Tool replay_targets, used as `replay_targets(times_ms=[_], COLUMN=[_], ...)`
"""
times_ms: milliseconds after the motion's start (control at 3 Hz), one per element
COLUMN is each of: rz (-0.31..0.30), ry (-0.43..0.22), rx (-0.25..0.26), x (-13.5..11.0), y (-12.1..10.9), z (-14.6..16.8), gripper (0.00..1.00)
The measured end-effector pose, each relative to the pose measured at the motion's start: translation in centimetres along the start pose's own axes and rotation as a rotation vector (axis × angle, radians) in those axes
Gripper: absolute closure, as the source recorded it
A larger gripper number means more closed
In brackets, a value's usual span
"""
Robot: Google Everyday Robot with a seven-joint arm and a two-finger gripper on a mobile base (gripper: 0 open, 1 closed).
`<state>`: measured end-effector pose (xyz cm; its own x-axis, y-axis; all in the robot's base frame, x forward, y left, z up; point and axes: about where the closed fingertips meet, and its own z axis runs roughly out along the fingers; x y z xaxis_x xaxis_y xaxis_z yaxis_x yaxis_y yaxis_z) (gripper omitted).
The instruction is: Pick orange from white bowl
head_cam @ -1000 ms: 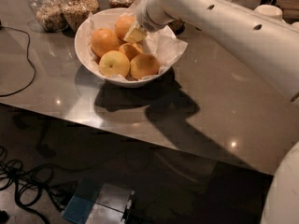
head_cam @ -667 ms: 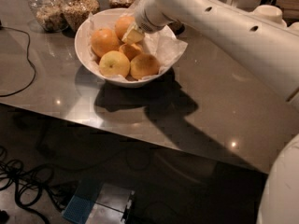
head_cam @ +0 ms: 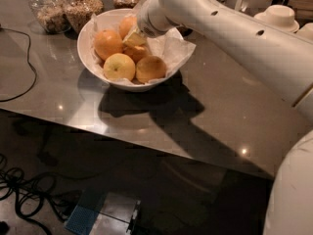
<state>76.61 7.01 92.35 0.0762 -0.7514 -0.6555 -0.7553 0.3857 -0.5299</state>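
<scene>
While the arm [head_cam: 234, 38] reaches in from the right, the gripper [head_cam: 133, 37] sits among the oranges [head_cam: 119, 66] in the white bowl [head_cam: 86, 55], upper left; grip impossible to tell.

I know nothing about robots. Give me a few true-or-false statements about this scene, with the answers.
1. The bowl holds oranges. True.
2. The gripper hangs over the floor, far from the bowl. False: it is down in the bowl, among the oranges.
3. Jars stand behind the bowl. True.
4. The bowl is lined with blue cloth. False: it is lined with white paper.
5. A black cable lies on the table. True.
</scene>
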Motion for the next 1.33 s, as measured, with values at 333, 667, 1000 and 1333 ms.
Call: replay_targets(times_ms=[333, 667, 1000, 1333], rz=[0.013, 0.030, 0.030, 0.030], ry=[-0.009, -0.016, -0.016, -0.016], rx=[-0.009, -0.021, -0.021, -0.021], x=[-0.11, -0.25, -0.33, -0.48], y=[0.22, 0.43, 0.33, 0.02], z=[0.23, 0.52, 0.47, 0.46], gripper=[0.36, 0.32, 0.19, 0.03])
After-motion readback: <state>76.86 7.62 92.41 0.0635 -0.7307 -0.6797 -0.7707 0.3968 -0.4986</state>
